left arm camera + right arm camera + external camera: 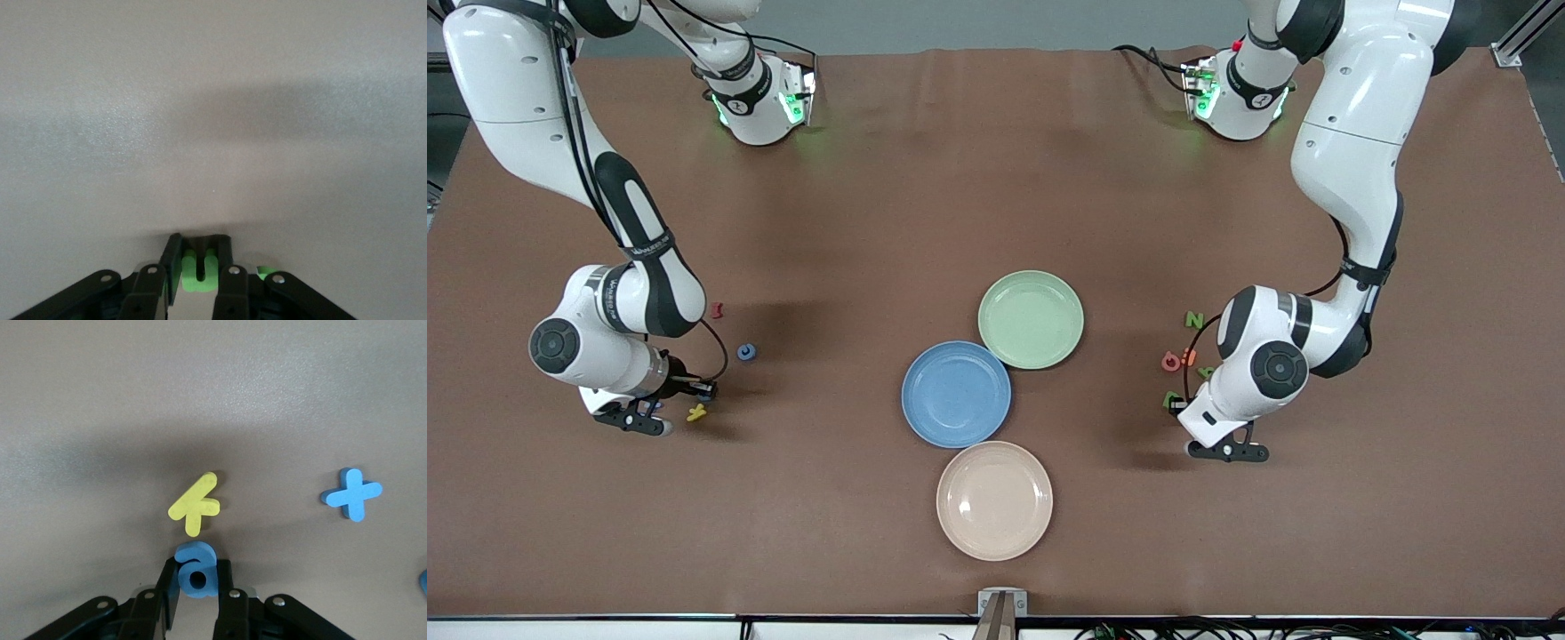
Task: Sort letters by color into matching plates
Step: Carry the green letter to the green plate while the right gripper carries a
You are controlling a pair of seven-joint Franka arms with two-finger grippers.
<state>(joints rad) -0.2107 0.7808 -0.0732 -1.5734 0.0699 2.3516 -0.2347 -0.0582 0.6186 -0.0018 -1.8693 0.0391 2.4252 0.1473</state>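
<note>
- Letters are lying in two clusters on the brown tabletop (996,178), one toward each arm's end, with three plates in the middle.
- Right hand (193,577) is sitting low at the right arm's end of the tabletop, clenched on a blue letter "a" (195,568) held between its fingers.
- A yellow piece (195,503) is lying just beside that blue letter, apart from it, and a blue plus sign (352,494) is lying well apart from both.
- A blue ring-shaped piece (747,352) and a small red piece (716,309) are lying farther from the front camera than the right hand.
- Left hand (198,267) is sitting low at the left arm's end, grasping a green piece (199,270) between its fingers.
- A green "N" (1194,319), a red piece (1171,361), an orange piece (1188,356) and more green pieces (1172,400) are lying beside the left arm's wrist.
- The green plate (1031,319) is touching the blue plate (956,394), which is lying nearer the front camera; both are holding nothing.
- A beige plate (994,500) is lying nearest the front edge, touching the blue plate.
</note>
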